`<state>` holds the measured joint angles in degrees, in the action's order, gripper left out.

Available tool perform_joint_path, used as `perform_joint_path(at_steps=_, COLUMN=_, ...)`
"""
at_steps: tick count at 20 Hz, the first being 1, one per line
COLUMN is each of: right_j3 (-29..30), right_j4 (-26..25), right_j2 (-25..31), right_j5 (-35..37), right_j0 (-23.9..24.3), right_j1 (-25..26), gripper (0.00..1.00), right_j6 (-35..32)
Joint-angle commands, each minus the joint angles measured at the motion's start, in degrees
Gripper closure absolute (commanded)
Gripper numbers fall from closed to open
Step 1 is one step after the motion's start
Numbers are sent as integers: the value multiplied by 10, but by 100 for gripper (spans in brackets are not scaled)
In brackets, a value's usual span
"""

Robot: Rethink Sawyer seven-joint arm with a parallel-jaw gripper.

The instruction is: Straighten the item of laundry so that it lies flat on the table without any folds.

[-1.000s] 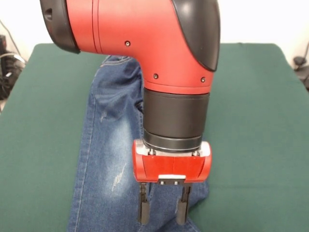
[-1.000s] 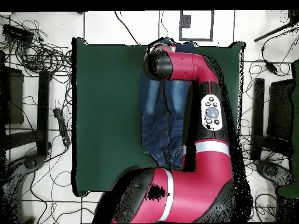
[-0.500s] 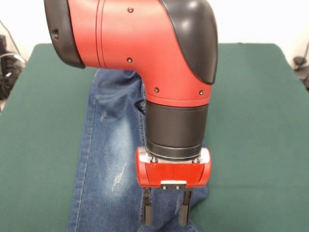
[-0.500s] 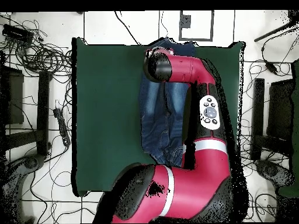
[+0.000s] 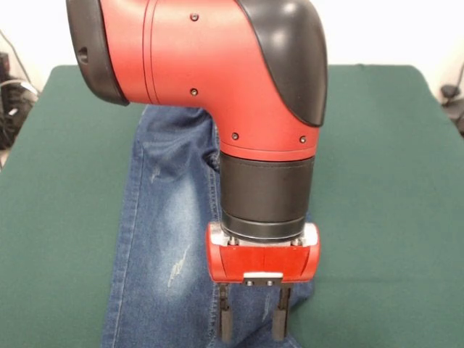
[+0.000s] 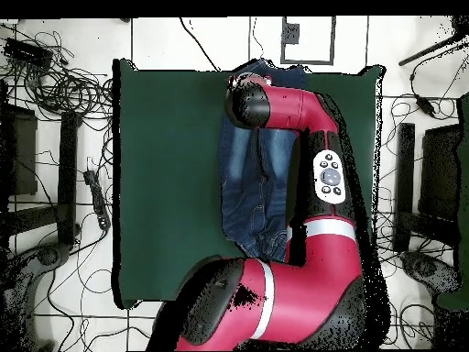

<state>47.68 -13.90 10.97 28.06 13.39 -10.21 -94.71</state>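
The item of laundry, a small pair of blue denim jeans (image 5: pixel 170 217), lies lengthwise on the dark green table (image 5: pixel 58 188), running past the near edge of the front view. In the overhead view the jeans (image 6: pixel 249 174) stretch from the table's far edge toward the robot base, partly hidden under the arm. My gripper (image 5: pixel 253 322) hangs pointing down over the jeans' right leg near its right edge, open, with denim showing between its black fingers (image 5: pixel 225 322). Whether the tips touch the cloth is unclear.
The red and black arm (image 6: pixel 316 156) lies across the table's right half in the overhead view. Cables (image 6: pixel 55 82) and stands crowd the floor around the green table (image 6: pixel 165 165). Bare green cloth (image 5: pixel 384 181) spreads on both sides of the jeans.
The gripper has sunk lower toward the jeans and shifted slightly to the right in the front view. The jeans look unmoved.
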Motion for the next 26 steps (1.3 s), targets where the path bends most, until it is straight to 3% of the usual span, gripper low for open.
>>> perform_joint_path(at_steps=1, right_j3=56, right_j4=25, right_j2=79, right_j5=-23, right_j0=-5, right_j1=39, gripper=0, right_j6=-37)
perform_joint_path(at_steps=12, right_j3=62, right_j4=28, right_j2=92, right_j5=-45, right_j0=-3, right_j1=63, gripper=0, right_j6=-46)
perform_joint_path(at_steps=26, right_j3=7, right_j4=55, right_j2=28, right_j5=51, right_j0=-41, right_j1=90, gripper=0, right_j6=-79)
